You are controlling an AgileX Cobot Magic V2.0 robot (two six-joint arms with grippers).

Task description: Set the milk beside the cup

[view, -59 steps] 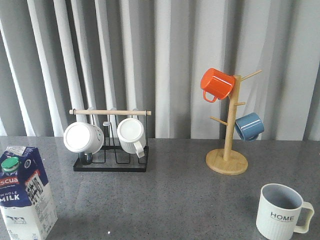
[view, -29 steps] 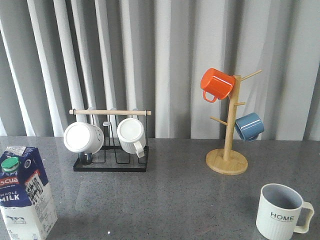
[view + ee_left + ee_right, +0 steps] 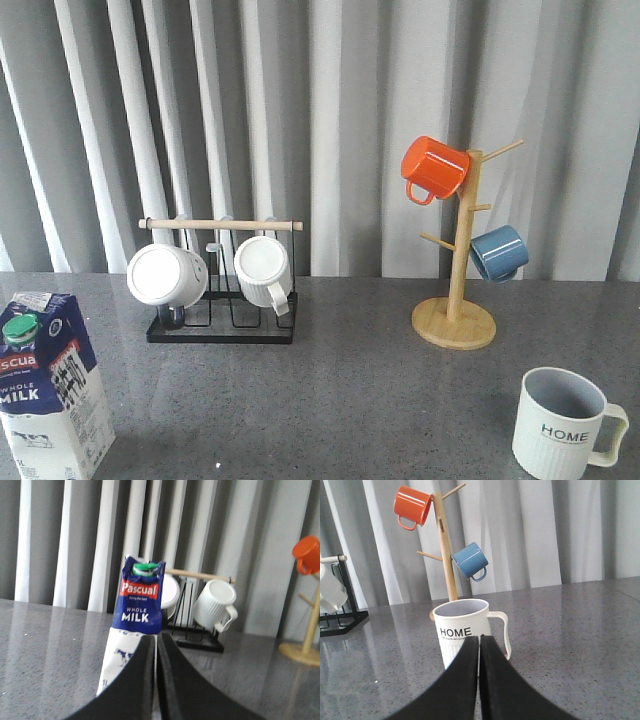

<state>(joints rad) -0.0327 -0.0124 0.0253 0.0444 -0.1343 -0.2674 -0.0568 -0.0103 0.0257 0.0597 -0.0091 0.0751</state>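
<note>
The milk [image 3: 50, 385], a blue-and-white carton with a green cap, stands upright at the table's front left; it also shows in the left wrist view [image 3: 137, 625]. The cup [image 3: 562, 425], a smooth pale mug printed "HOME", stands at the front right, handle to the right; it also shows in the right wrist view [image 3: 465, 630]. My left gripper [image 3: 155, 641] is shut and empty, a little short of the milk. My right gripper [image 3: 479, 641] is shut and empty, a little short of the cup. Neither gripper shows in the front view.
A black wire rack [image 3: 222, 328] with a wooden bar holds two white mugs [image 3: 166, 275] at the back left. A wooden mug tree [image 3: 456, 320] at the back right carries an orange mug [image 3: 434, 168] and a blue mug [image 3: 498, 253]. Grey curtains hang behind the table.
</note>
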